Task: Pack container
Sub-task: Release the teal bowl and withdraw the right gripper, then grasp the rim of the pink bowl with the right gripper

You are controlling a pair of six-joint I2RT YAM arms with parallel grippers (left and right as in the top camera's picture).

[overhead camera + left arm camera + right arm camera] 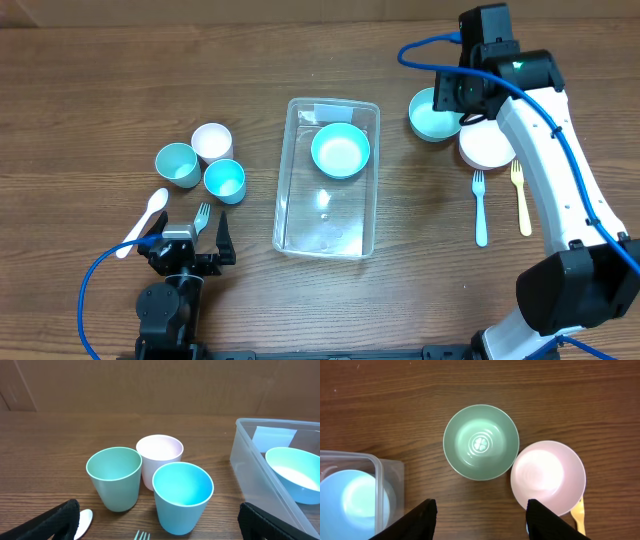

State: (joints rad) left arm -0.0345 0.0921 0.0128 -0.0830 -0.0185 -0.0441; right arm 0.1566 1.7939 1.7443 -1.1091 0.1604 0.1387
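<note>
Packing under way on a wooden table, with most pieces not yet stowed. Reaching up the right side of the overhead frame with the right arm, and hanging the right gripper partly open and empty above the green bowl at upper right, just beside the pink bowl. Showing the container at centre frame, upright and lidless, already carrying one blue bowl in its upper end, with the lower half bare. Resting the left gripper at lower left, jaws fully apart and holding nothing, facing three cups clustered just left of the container. Leaving a white spoon and a fork near that gripper, plus a blue fork and a yellow fork below the bowls at right. Apparently going for the second bowl. Calling next for lowering onto the green rim, pinching one wall, lifting clear of the pink neighbour, then carrying left to nest in or sit beside the blue bowl.
</note>
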